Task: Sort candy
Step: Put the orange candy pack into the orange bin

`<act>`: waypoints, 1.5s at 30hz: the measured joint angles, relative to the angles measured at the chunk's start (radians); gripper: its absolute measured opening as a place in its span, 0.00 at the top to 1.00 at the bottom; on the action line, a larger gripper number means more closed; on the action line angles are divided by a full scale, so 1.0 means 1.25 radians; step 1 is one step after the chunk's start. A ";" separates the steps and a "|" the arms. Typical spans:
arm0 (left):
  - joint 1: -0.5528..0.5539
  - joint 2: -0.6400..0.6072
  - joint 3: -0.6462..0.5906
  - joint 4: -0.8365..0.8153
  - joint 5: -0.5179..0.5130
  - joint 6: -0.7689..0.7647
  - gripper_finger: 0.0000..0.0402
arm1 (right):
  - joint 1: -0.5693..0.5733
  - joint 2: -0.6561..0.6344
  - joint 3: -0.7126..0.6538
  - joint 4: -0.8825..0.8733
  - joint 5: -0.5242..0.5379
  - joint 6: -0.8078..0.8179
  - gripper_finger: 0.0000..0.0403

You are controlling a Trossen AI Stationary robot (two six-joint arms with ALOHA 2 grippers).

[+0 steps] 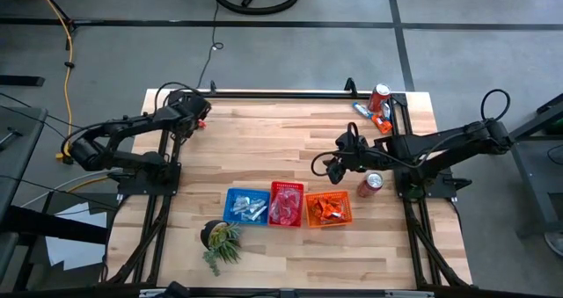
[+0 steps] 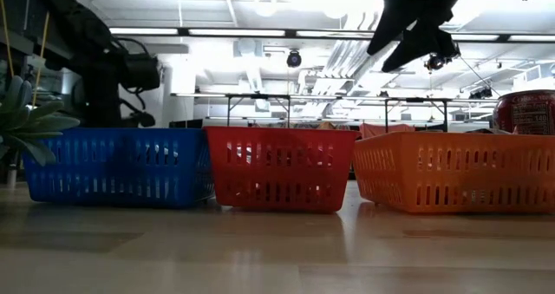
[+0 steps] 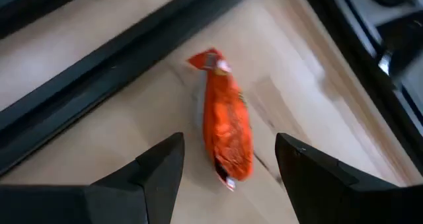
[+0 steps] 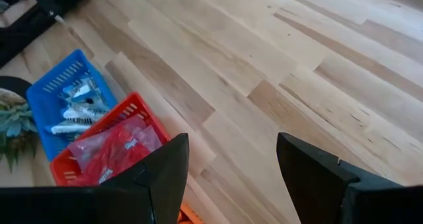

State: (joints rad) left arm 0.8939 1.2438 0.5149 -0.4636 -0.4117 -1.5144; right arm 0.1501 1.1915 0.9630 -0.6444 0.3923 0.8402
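An orange wrapped candy (image 3: pixel 228 128) lies flat on the wood near the table's far left corner (image 1: pixel 204 112). My left gripper (image 3: pixel 228 178) hovers over it, open, with one finger on either side and neither touching it. My right gripper (image 4: pixel 231 171) is open and holds nothing; it hangs above the table just beyond the orange basket (image 1: pixel 328 208), high in the low view (image 2: pixel 416 25). The blue basket (image 1: pixel 246 204) holds silver-blue candy, the red basket (image 1: pixel 286 203) red candy, and the orange basket orange candy. A few more packets (image 1: pixel 374 118) lie at the far right corner.
One red soda can (image 1: pixel 379 96) stands at the far right corner, and another (image 1: pixel 369 184) stands by the right arm's base. A small green plant (image 1: pixel 220 239) sits near the front edge, left of the blue basket. A black rail (image 3: pixel 132 45) runs along the far edge.
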 joint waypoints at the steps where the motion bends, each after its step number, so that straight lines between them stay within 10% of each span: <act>1: 0.008 0.000 -0.005 0.006 0.005 -0.012 0.44 | 0.000 0.000 0.000 -0.002 0.000 -0.006 0.44; 20: 0.056 0.093 -0.035 0.068 0.061 -0.135 0.58 | 0.002 0.000 0.000 -0.008 -0.034 -0.045 0.44; 27: 0.038 0.052 -0.041 0.106 0.103 0.005 0.96 | 0.031 -0.007 -0.001 -0.019 -0.059 -0.050 0.44; 45: -0.357 -0.190 0.098 0.377 0.373 0.514 1.00 | 0.127 -0.069 -0.001 -0.016 0.077 -0.045 0.44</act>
State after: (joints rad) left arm 0.4475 1.0060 0.6373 0.0071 0.0542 -0.8725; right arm 0.3093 1.1053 0.9619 -0.6645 0.4882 0.7845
